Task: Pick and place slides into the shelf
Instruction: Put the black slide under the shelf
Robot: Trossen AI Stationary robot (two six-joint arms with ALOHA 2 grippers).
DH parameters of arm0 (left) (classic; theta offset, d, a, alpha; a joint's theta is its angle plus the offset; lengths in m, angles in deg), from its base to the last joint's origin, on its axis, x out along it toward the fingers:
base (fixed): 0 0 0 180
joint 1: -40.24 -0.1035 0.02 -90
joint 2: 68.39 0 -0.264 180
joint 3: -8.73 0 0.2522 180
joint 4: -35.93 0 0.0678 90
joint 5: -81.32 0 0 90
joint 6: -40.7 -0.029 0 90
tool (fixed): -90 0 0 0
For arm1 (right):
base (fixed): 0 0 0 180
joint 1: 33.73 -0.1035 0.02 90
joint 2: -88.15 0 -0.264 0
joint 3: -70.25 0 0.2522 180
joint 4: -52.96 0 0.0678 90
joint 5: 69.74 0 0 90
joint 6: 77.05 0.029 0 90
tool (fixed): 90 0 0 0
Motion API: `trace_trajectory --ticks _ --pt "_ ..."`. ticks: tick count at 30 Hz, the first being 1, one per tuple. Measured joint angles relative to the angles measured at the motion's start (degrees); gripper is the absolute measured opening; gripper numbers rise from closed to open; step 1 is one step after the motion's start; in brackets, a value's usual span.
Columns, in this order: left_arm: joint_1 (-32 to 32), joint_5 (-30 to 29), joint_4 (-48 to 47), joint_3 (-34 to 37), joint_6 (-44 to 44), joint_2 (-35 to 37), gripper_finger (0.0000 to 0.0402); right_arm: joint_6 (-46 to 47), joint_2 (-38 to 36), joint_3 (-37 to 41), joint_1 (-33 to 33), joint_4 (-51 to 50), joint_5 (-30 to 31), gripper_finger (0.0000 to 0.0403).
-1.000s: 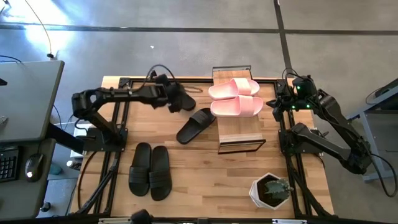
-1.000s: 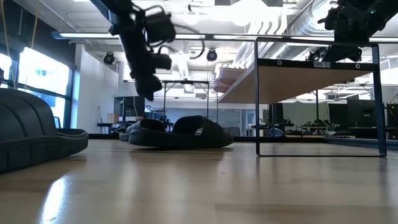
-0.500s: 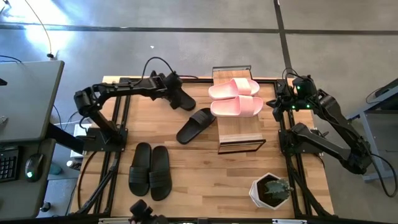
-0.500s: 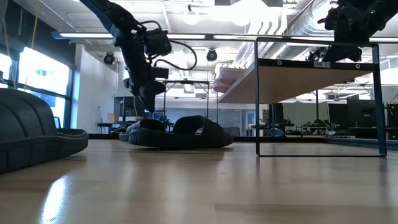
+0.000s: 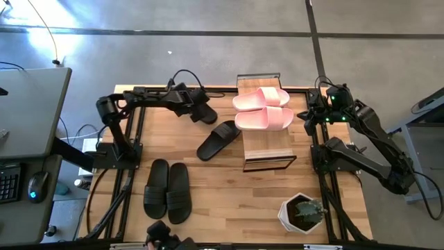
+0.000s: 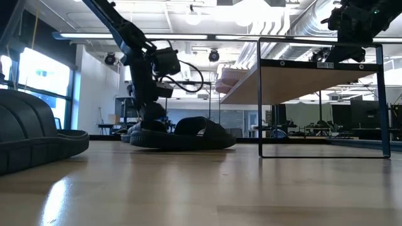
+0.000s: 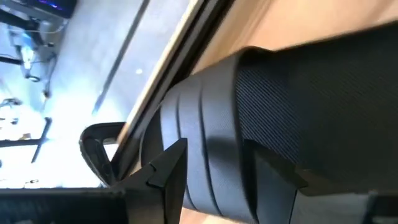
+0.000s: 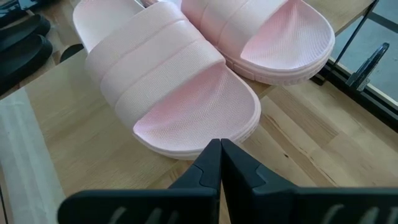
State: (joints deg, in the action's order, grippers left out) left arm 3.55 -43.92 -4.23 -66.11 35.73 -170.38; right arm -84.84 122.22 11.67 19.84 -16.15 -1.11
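The left gripper (image 5: pixel 196 105), jaws spread, straddles the far black slide's (image 7: pixel 292 118) strap. The slide looks light, rubbery and flexible, so the ribbed strap is the likely hold. The right gripper (image 8: pixel 219 163), clenched empty, waits by the pink slides (image 8: pixel 180 93).

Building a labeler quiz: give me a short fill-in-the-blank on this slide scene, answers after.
1. The pair of slides on the shelf plank is ____ in colour.
2. The left gripper is at a ____ slide near the table's far edge.
3. The potted plant sits at the table's near ____ corner.
4. The right gripper is ____.

Answers: pink; black; right; shut

Two slides (image 5: pixel 261 108) on shelf (image 5: pixel 267 151)
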Motion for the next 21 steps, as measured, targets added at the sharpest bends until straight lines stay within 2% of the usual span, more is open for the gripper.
trace_trajectory --ticks 6,13,17,21 --pt "0.0 -5.1 1.1 0.0 0.2 -1.8 0.014 0.3 0.0 0.0 0.0 0.0 0.4 0.0" --pt "0.0 -8.3 0.9 0.0 0.1 -2.2 0.0131 0.3 0.0 0.0 0.0 0.0 0.4 0.0" --pt "0.0 -8.8 0.9 0.0 -0.7 -2.2 0.0088 0.3 0.0 0.0 0.0 0.0 0.4 0.0" --pt "0.0 -8.2 0.7 0.0 -0.8 -2.2 0.0019 0.3 0.0 0.0 0.0 0.0 0.4 0.0"
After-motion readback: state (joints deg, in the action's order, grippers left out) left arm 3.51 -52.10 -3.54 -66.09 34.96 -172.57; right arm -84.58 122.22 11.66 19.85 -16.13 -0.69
